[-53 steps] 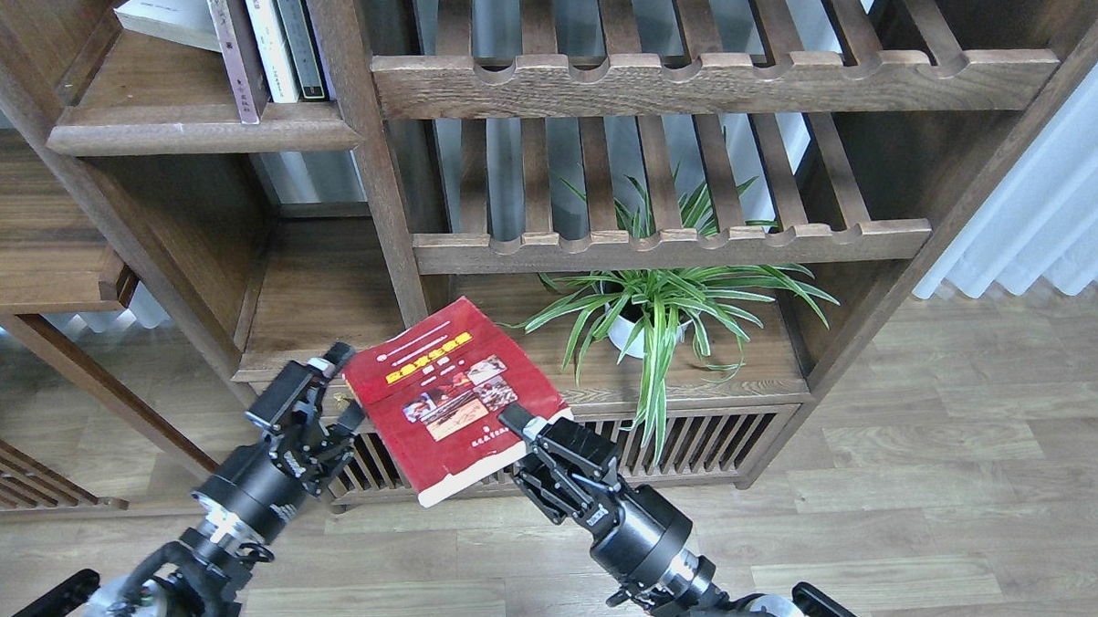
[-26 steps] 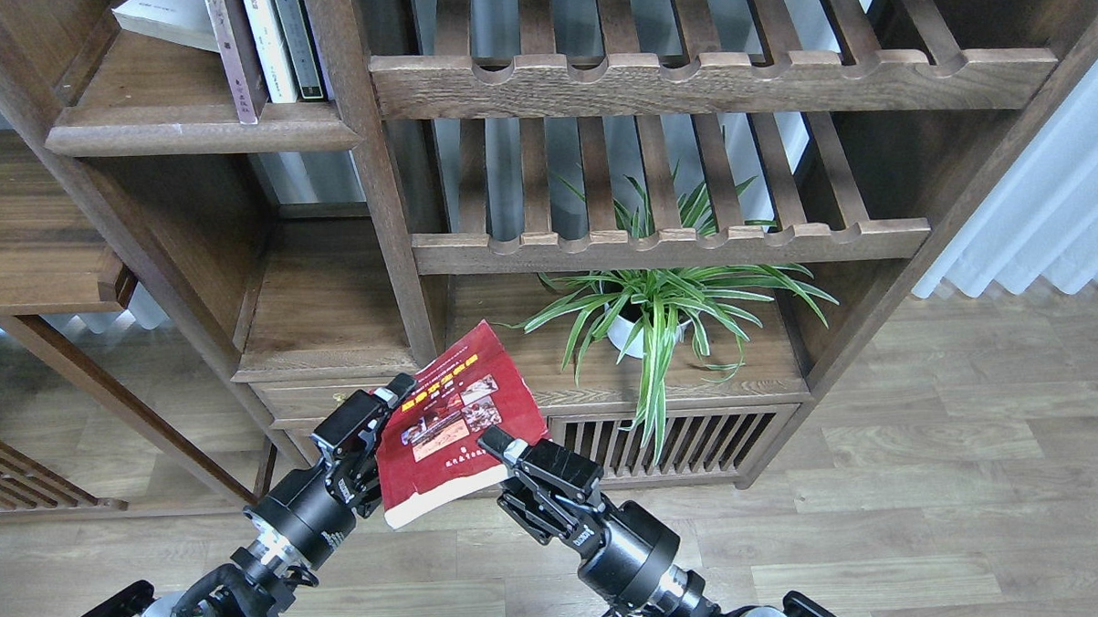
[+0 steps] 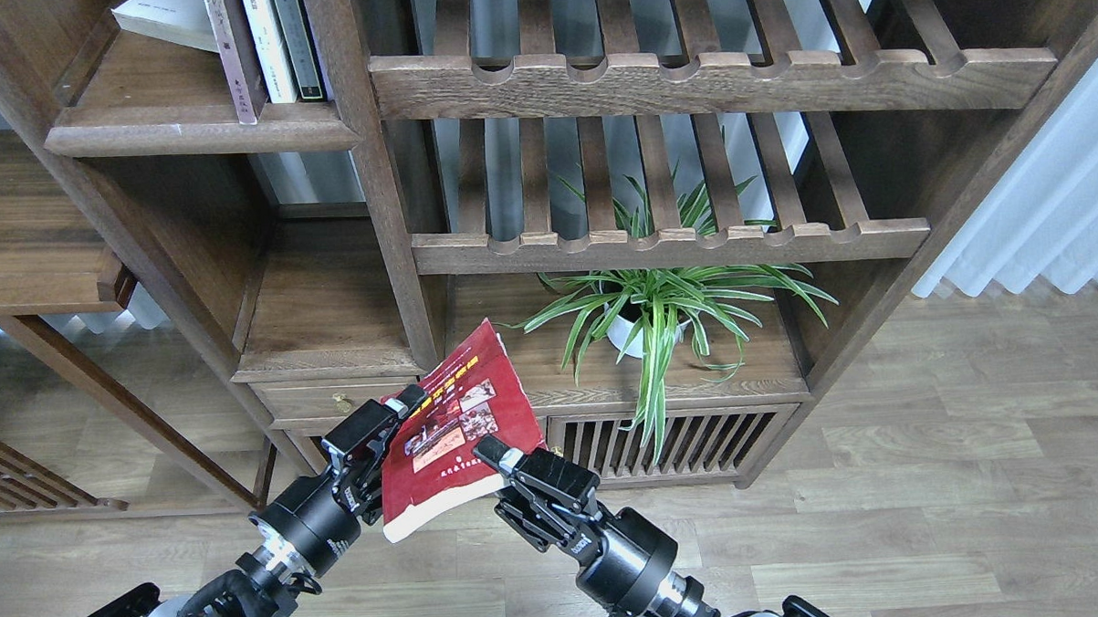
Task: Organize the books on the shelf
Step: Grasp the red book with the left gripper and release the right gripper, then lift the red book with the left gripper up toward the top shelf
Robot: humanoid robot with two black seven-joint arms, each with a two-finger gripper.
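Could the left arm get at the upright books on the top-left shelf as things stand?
Probably not right now. The left gripper sits low against the red book, which the right gripper also holds, so it is occupied. The upright books stand far above it, though nothing blocks the path.

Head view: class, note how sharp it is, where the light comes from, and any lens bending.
Head view: sharp throughout, the red book crisp; soft daylight through the white curtain; bookcase posts splay outward, a wide-angle effect.

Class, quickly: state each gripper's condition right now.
Left gripper: closed on the red book.
Right gripper: closed on the same red book.
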